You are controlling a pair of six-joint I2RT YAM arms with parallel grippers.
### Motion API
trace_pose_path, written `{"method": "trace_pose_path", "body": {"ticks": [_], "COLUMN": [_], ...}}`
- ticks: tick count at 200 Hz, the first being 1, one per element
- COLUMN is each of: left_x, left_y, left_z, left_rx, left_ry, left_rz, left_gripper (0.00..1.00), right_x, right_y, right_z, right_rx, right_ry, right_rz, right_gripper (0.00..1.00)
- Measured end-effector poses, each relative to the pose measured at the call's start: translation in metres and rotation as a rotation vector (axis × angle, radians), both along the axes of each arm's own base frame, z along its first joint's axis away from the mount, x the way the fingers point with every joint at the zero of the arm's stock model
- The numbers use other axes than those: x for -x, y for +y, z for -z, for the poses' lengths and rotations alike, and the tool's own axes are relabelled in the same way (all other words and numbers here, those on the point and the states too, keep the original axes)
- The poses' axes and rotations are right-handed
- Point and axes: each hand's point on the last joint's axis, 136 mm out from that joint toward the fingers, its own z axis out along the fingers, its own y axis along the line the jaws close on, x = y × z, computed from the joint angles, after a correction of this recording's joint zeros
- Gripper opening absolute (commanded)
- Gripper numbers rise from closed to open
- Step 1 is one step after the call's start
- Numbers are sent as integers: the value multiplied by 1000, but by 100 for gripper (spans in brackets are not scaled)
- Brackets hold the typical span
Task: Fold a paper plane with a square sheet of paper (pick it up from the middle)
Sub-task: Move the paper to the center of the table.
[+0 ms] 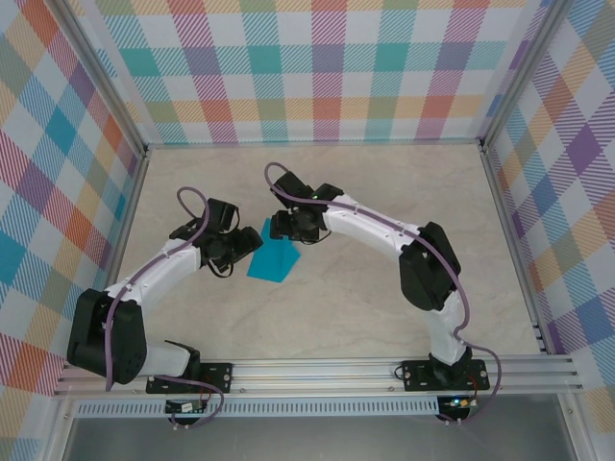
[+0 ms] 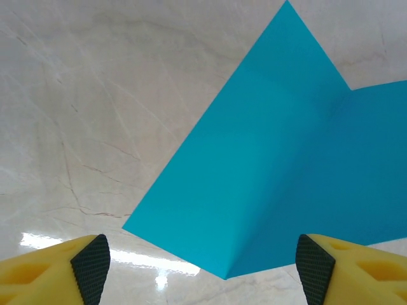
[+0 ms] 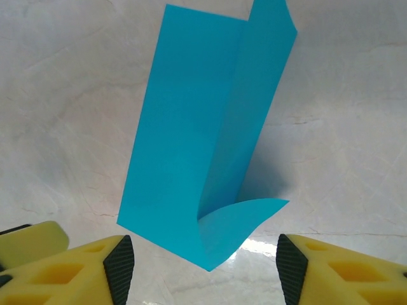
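Note:
The square sheet of paper (image 1: 274, 259) is teal-blue and rests on the marbled table between my two grippers. It carries a lengthwise crease, with one half (image 2: 267, 171) raised off the table. In the right wrist view the sheet (image 3: 191, 146) has its near corner flap (image 3: 251, 219) curled over. My left gripper (image 1: 250, 244) is at the sheet's left edge and stands open (image 2: 203, 267), its pads (image 2: 92, 264) well apart from the paper. My right gripper (image 1: 282, 233) hovers over the sheet's far end, open (image 3: 203, 264), its pads (image 3: 121, 267) wide of the paper's tip.
Plaid walls enclose the table (image 1: 384, 298) on three sides. An aluminium rail (image 1: 327, 370) with both arm bases runs along the near edge. Bare tabletop stretches to the right of and behind the sheet.

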Motion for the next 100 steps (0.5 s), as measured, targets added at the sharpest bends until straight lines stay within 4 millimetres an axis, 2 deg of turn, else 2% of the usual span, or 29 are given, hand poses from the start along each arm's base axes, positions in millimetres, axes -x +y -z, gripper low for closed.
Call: {"method": "trace_pose_path", "body": {"ticks": [30,71,100], "left_x": [1,2,3], "left_y": [4,7,7], "left_z": [2,5,6], "left_rx": [-16,-25,-25], "left_ry": [4,12,15], "left_rz": [-19,-25,-25], "left_gripper": [83,84,84], "right_x": [6,6,7], "right_y": [0,3,-2], "right_z": [17,29,37], "right_rx": [48,75,108], "right_ry": [59,106,126], "right_rz": [37,84,116], "right_gripper": [56,49,42]}}
